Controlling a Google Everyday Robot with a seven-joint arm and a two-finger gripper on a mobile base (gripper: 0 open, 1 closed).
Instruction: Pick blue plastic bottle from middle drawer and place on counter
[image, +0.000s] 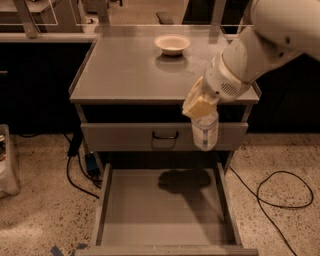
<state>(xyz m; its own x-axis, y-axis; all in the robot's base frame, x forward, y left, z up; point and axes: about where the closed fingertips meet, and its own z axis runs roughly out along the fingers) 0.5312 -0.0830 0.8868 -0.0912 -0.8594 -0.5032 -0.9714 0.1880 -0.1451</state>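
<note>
Gripper (201, 108) was clamped on the top end of the blue plastic bottle (205, 132), with tan finger pads (195, 102) over the cap area. The cap itself was hidden. The bottle hung roughly upright in the air, label facing out, in front of the closed drawer front (125, 136). It was just right of the black handle (165, 135) and just below the front edge of the counter (130, 70). The middle drawer (160, 215) stood pulled out underneath, with the arm's shadow (184, 181) on its floor. The bottle was above the drawer's rear right part, touching neither drawer nor counter. A white bowl (172, 44) sat at the back of the counter, well apart from the gripper. The white arm (265, 45) came in from the upper right. A black cable (280, 195) lay on the floor to the right of the cabinet.
</note>
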